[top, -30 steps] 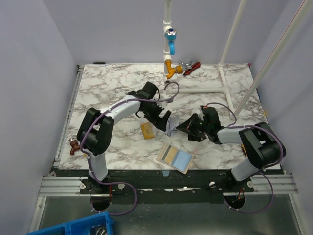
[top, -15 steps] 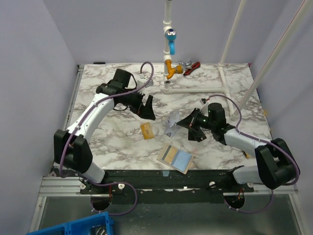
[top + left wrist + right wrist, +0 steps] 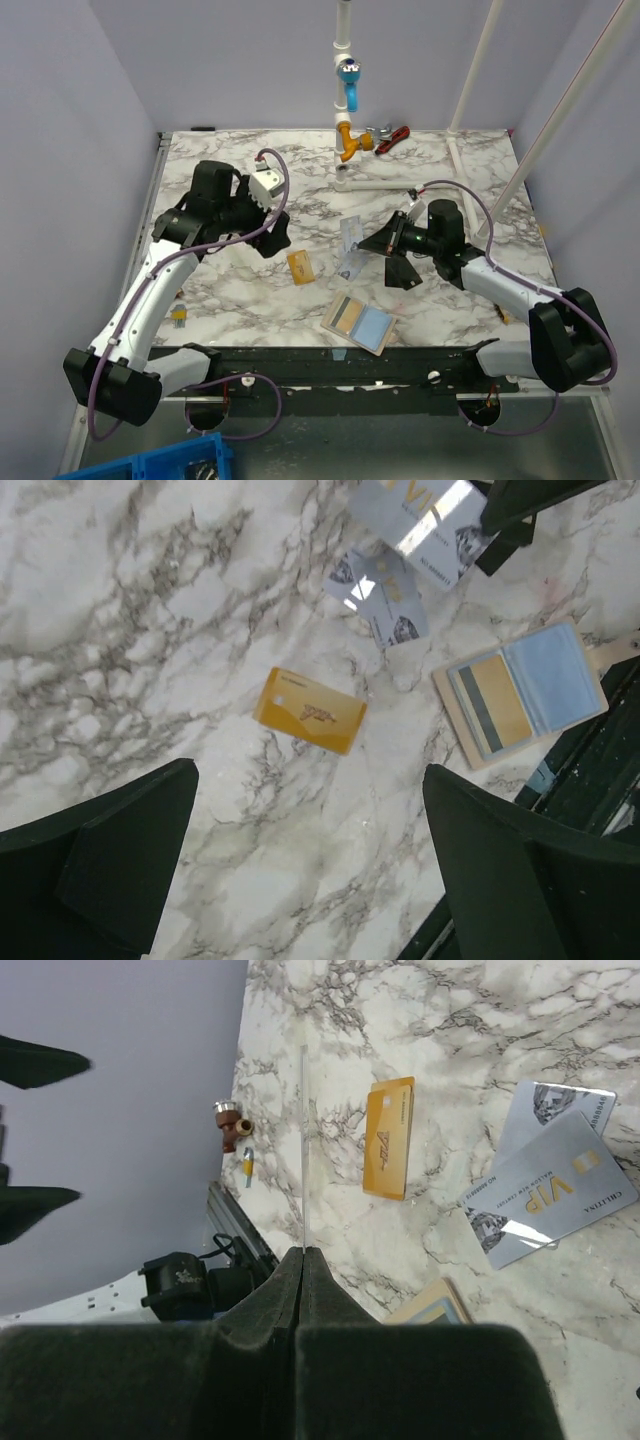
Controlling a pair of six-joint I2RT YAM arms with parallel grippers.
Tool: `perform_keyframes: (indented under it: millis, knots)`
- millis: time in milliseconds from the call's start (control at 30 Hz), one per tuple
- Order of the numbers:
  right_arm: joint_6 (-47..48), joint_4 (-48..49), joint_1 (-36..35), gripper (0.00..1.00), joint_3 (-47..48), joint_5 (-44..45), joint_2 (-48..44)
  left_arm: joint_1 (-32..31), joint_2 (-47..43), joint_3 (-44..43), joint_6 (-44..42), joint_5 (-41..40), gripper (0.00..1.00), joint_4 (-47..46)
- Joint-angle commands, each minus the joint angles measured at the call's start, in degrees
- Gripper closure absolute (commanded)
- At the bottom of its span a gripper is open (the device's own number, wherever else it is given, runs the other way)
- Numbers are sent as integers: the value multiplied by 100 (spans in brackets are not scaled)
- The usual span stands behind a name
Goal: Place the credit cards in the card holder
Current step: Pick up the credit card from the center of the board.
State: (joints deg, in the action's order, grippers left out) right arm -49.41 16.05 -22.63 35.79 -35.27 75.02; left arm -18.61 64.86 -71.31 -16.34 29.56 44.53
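Observation:
My right gripper [image 3: 372,243] [image 3: 303,1252] is shut on a pale silver credit card [image 3: 350,236] [image 3: 415,515], held off the table and edge-on [image 3: 303,1150] in its own wrist view. Two more silver cards [image 3: 550,1195] [image 3: 380,600] lie overlapping on the marble just below it. To their left a gold-orange card [image 3: 300,265] [image 3: 310,710] [image 3: 388,1138] lies flat. The beige card holder [image 3: 360,322] [image 3: 520,695] lies open near the front edge, with a dark-striped gold card [image 3: 490,705] in its left pocket. My left gripper [image 3: 278,232] [image 3: 310,880] hangs open and empty, left of the gold card.
Orange and blue pipe fittings [image 3: 348,140] and a red-handled tool [image 3: 392,134] stand at the back edge. White pipes [image 3: 400,183] run across the back right. A brown fitting [image 3: 232,1125] and a small yellow-blue piece [image 3: 178,315] sit at the left edge.
My left arm has swung up and away to the left, off the silver card where both grippers met. The right gripper keeps that card and has lifted it slightly.

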Motion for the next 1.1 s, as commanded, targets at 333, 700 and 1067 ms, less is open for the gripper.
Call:
perform_keyframes:
  millis: [333, 700, 1067]
  knots:
    - [-67, 720, -136, 99, 371, -547, -82, 201, 531, 1105, 3721, 2864, 2, -2812]
    - [-580, 1564, -133, 99, 355, -788, 20, 581, 749, 1520, 5011, 3184, 2, -4116]
    - [-1393, 2905, -327, 99, 404, -984, 523, 628, 1271, 1807, 6292, 3445, 36, -5802]
